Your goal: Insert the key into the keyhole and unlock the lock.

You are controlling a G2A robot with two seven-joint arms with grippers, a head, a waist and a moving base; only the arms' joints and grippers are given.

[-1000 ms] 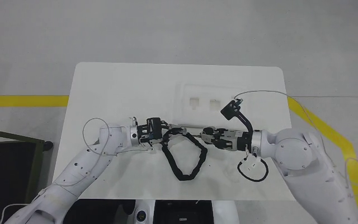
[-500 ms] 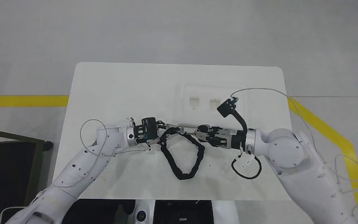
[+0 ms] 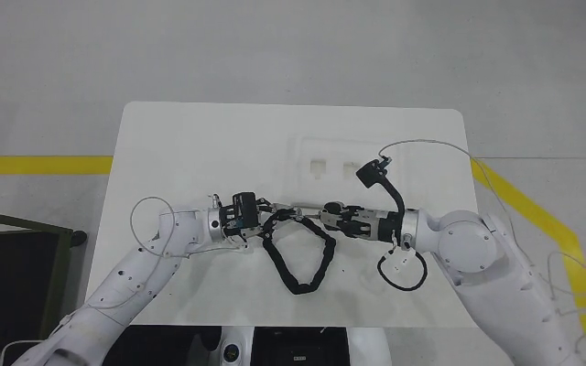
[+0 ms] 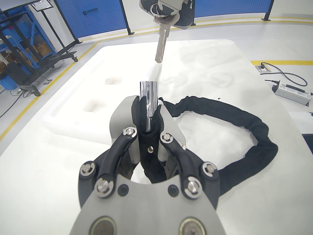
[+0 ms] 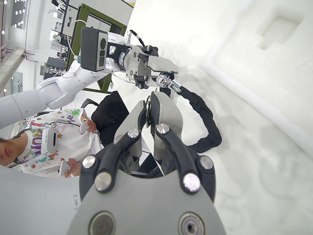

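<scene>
Left jaws grip the chrome cylinder lock [image 4: 148,94] on its black fabric-sleeved chain [image 4: 244,123] over the white worktop [image 4: 49,172] — right jaws pinch the flat silver key [image 4: 161,42], tip just short of the keyhole [image 5: 161,81].

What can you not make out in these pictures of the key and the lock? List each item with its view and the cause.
- Left wrist view: the keyhole is hidden; the lock faces away from the camera.
- Right wrist view: the key blade is hidden behind the right gripper.
- Top view: key tip and lock are too small to separate.
- Left wrist view: the chain has its near stretch covered by the left gripper.
</scene>
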